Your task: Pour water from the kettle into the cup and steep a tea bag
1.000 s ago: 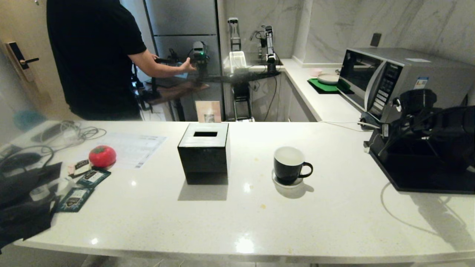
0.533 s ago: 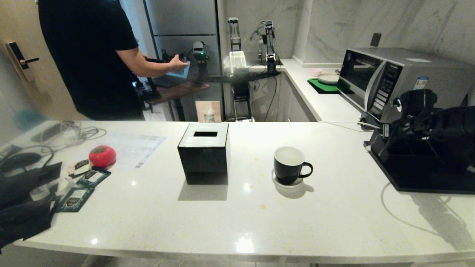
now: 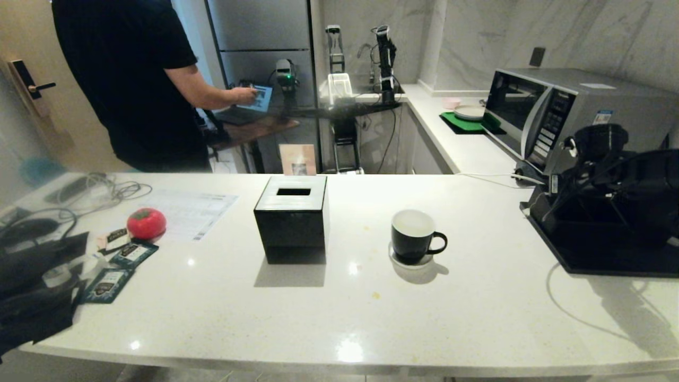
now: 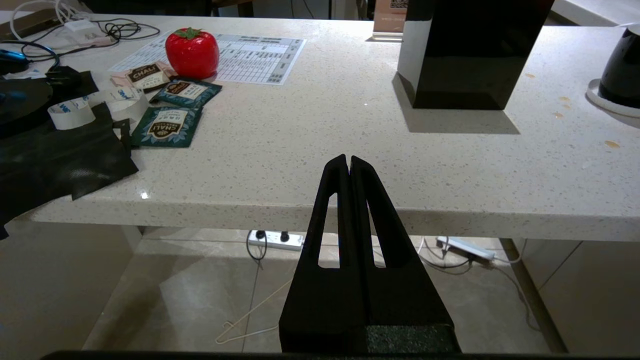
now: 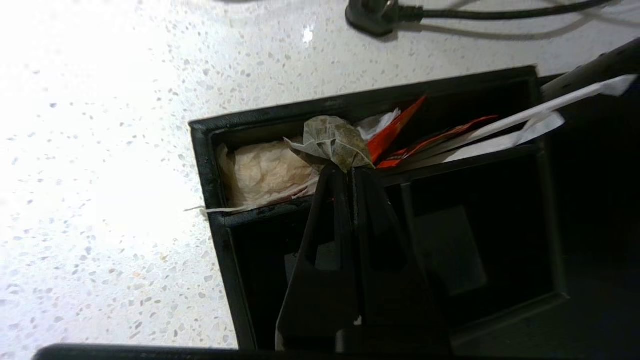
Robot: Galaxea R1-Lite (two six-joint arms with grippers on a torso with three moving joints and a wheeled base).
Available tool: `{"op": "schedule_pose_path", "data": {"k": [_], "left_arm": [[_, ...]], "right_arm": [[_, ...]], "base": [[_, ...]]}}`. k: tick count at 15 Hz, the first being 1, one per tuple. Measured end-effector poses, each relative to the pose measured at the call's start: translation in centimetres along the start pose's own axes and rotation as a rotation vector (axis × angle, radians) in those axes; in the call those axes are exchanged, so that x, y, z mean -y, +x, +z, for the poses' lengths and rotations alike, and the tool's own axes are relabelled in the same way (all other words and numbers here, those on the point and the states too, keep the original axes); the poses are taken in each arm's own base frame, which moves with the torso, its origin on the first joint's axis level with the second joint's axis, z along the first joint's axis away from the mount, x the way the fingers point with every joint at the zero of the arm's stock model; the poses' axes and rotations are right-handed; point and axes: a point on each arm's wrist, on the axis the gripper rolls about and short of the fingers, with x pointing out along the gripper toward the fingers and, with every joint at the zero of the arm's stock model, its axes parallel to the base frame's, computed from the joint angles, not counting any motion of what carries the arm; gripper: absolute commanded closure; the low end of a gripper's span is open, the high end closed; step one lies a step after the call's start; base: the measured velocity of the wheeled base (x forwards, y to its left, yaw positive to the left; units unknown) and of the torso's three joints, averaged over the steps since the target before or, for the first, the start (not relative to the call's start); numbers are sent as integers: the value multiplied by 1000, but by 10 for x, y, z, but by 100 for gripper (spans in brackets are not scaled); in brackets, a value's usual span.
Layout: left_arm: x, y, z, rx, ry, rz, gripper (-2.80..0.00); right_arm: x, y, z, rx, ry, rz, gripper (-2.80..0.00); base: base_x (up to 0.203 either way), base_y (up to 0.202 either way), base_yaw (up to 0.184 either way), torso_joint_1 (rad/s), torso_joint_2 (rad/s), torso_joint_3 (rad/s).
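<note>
— What's over on the left? I can't see much from here.

— A heap of dark bags (image 3: 32, 297) running off the counter's (image 3: 339, 318) edge, so most of it is cut off. Beside them lie teal sachets (image 4: 167, 125) and a red tomato-shaped thing (image 3: 146, 223). The left gripper (image 4: 348, 162) is held level, higher than the countertop, fingers pressed together on nothing.

— And the middle?

— A black box (image 3: 292, 223) with a slot on top; what's inside is hidden. Further right, the cup (image 3: 412, 236) stands on a white coaster (image 3: 411, 262). Its white inside is visible, but I can't make out any liquid.

— The person?

— Behind the counter, in a black shirt (image 3: 127, 79), head out of view, one hand (image 3: 246, 95) at a tablet.

— And the right side?

— The right arm blocks most of the black compartment tray (image 5: 215, 165) there. Close up, the right gripper (image 5: 352, 172) is pinching the tea bag (image 5: 332, 142) by its lower corner, above the tray's far compartment. That compartment holds crumpled pale paper (image 5: 265, 172), red packets (image 5: 395, 135) and long white wrappers (image 5: 525, 122). The nearer compartments are too dark to read. I can't pick out the kettle.
</note>
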Motion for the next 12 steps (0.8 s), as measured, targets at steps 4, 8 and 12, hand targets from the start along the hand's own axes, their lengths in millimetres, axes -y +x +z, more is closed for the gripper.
{"op": "schedule_pose_path", "data": {"k": [4,8,12], "left_arm": [[0,0,0,0,0,0,0],[0,0,0,0,0,0,0],[0,0,0,0,0,0,0]], "right_arm": [[2,-8,7,22,4,-1,0],[5,-17,12,37,9,-2,0],[7,-25,12,32,26,-4,0]], "base": [[0,0,0,0,0,0],[0,0,0,0,0,0],[0,0,0,0,0,0]]}}
